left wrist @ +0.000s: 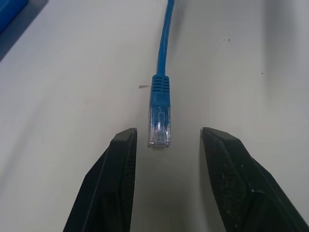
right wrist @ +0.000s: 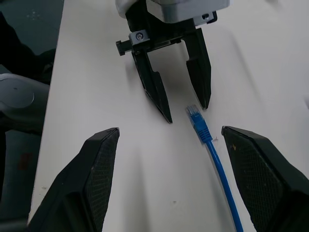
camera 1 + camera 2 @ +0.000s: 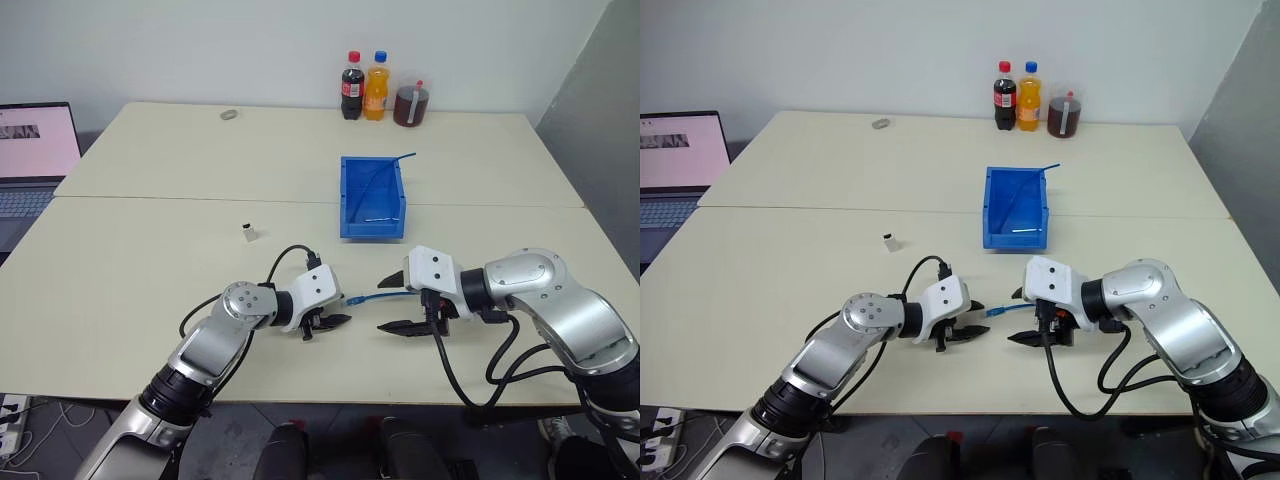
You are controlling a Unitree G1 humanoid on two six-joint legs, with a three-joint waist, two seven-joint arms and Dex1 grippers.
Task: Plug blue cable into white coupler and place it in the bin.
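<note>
Two grippers are facing each other low in the frame over the cream counter [image 3: 150, 290], with the long, thin bright-blue cable [image 2: 212, 145] lying between them. Picking up the plug seems to be the step in hand: the left gripper [image 1: 166, 145] is standing half open, its fingers straddling the clear-tipped plug without touching it, so closing comes next. The right gripper [image 3: 398, 302] is gaping wide, empty. The tiny white boxy coupler [image 3: 249, 233] is sitting apart, left of the bright-blue rectangular plastic bin [image 3: 349, 222].
</note>
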